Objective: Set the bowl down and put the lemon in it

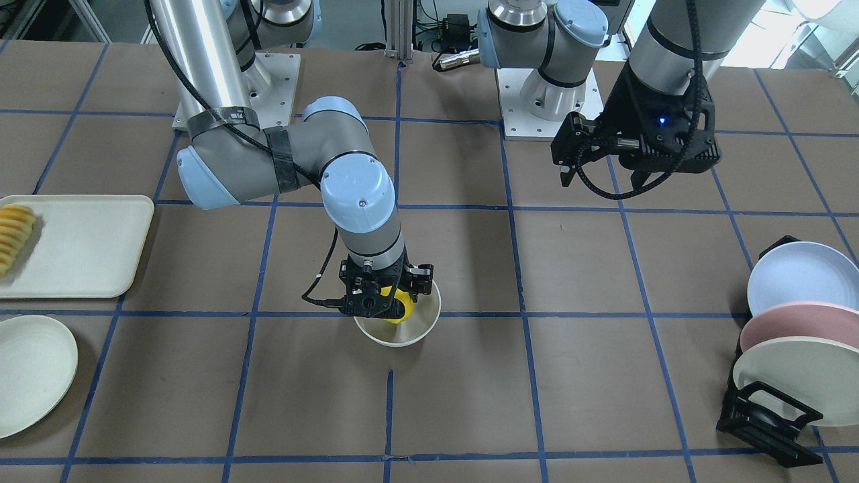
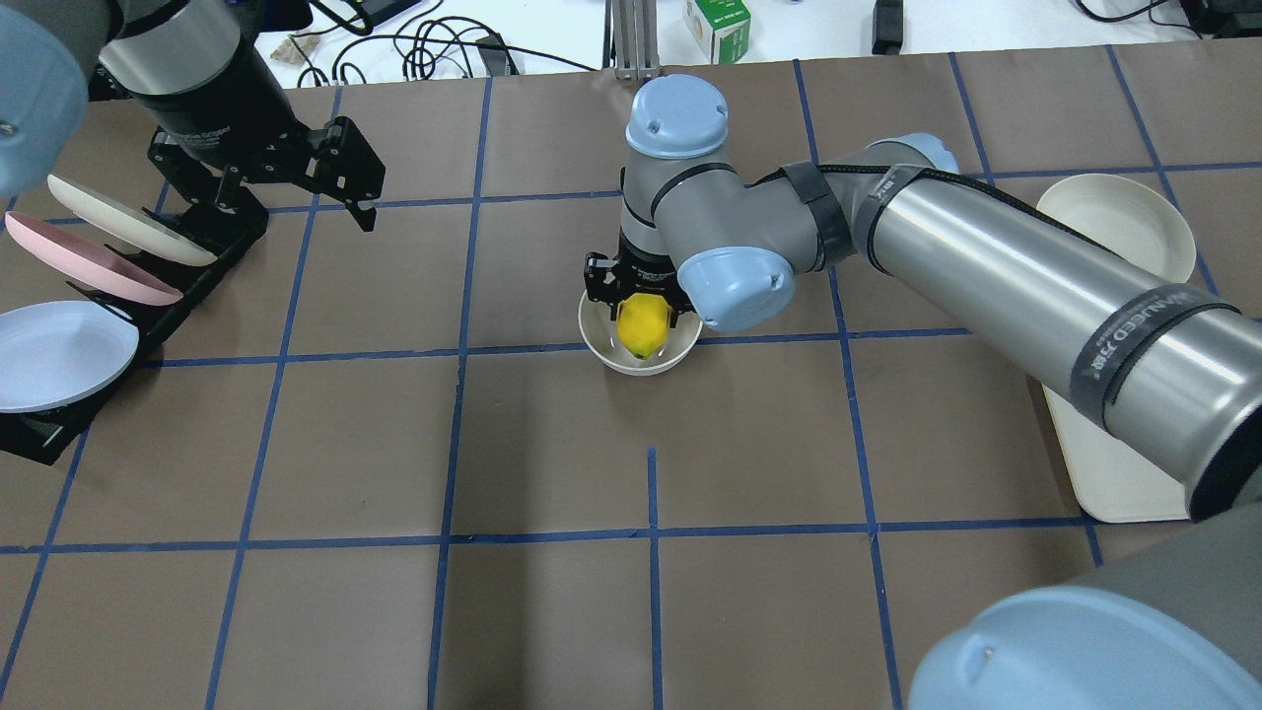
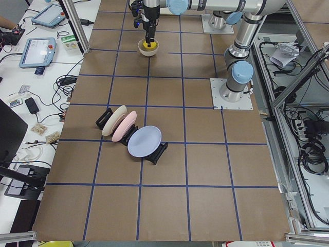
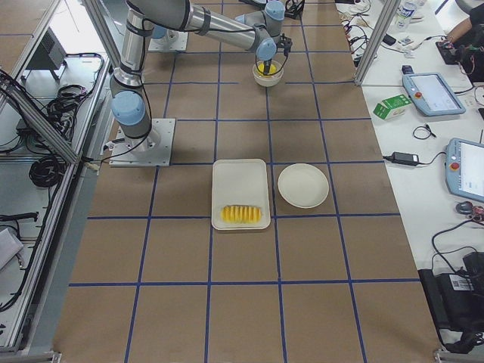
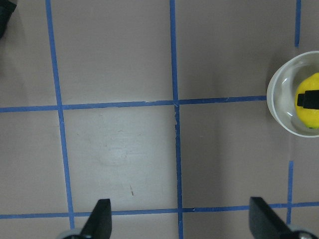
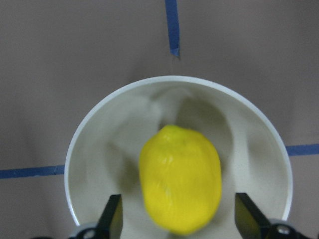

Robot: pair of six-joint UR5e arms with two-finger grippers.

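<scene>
The cream-white bowl [image 1: 429, 323] stands upright on the brown table near its middle, also in the overhead view [image 2: 597, 347]. The yellow lemon [image 1: 400, 306] is inside it. My right gripper [image 1: 386, 298] hangs straight down over the bowl. In the right wrist view its fingers [image 6: 113, 216] stand spread on either side of the lemon [image 6: 180, 179] with a gap on both sides, inside the bowl's rim [image 6: 94, 137]. My left gripper [image 1: 600, 178] is open and empty, high above the table far from the bowl; its wrist view shows the bowl [image 5: 277, 102] at the right edge.
A white tray [image 1: 80, 248] with sliced yellow food [image 1: 13, 235] and a flat cream plate [image 1: 33, 376] lie on the robot's right side. A black rack [image 1: 765, 416] holding three plates [image 1: 798, 335] stands on its left side.
</scene>
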